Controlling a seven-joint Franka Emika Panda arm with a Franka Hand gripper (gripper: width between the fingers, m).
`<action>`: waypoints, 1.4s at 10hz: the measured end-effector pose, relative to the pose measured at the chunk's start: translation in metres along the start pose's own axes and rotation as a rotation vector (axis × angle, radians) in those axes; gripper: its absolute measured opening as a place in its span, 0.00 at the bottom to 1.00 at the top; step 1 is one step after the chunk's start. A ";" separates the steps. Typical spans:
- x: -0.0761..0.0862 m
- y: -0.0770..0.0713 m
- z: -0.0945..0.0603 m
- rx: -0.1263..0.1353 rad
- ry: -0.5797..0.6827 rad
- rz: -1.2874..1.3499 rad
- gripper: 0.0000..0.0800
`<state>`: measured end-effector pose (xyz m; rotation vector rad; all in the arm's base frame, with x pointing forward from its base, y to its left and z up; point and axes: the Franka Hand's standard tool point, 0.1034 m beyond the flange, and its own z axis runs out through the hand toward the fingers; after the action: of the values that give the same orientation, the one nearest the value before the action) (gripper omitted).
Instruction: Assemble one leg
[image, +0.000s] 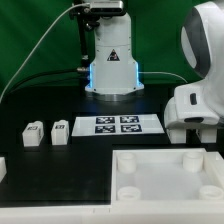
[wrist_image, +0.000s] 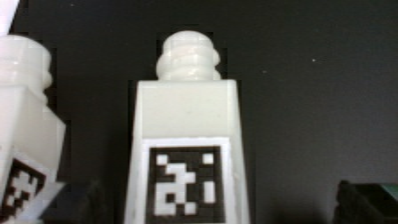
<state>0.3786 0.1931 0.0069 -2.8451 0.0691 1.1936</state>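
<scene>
In the exterior view the marker board (image: 118, 124) lies flat on the black table (image: 60, 100), in front of the base (image: 110, 60). A near leg (image: 60, 131) sits just beside the board's end on the exterior view's left. A far leg (image: 33, 133) sits just beyond that one, and both show markers. The panel (image: 170, 185) lies nearer the camera than the board and apart from it. The arm (image: 195, 105) stands by the board's end on the exterior view's right and two white legs show under it.

In the wrist view a leg (wrist_image: 185, 130) lies on the table and fills the middle of the picture. It has a ridged tip (wrist_image: 189, 58) at one end and a black-and-white marker (wrist_image: 183, 180) on its face toward the other. A second leg (wrist_image: 25, 100) lies just beside it, apart, pointing the same way and cut by the picture's edge. The gripper (wrist_image: 205, 205) straddles the leg's marker end. Its fingers (wrist_image: 375, 196) show only as blurred shapes on either side, jaws apart, not touching the leg as far as can be seen. Where these two legs lie from the marker board cannot be told in this view
</scene>
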 end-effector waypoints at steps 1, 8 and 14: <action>0.000 0.000 0.000 0.000 0.000 0.000 0.66; 0.000 0.000 0.000 0.000 0.000 0.000 0.36; -0.009 0.011 -0.050 -0.001 0.044 -0.044 0.36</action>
<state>0.4077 0.1793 0.0479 -2.8586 0.0079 1.1234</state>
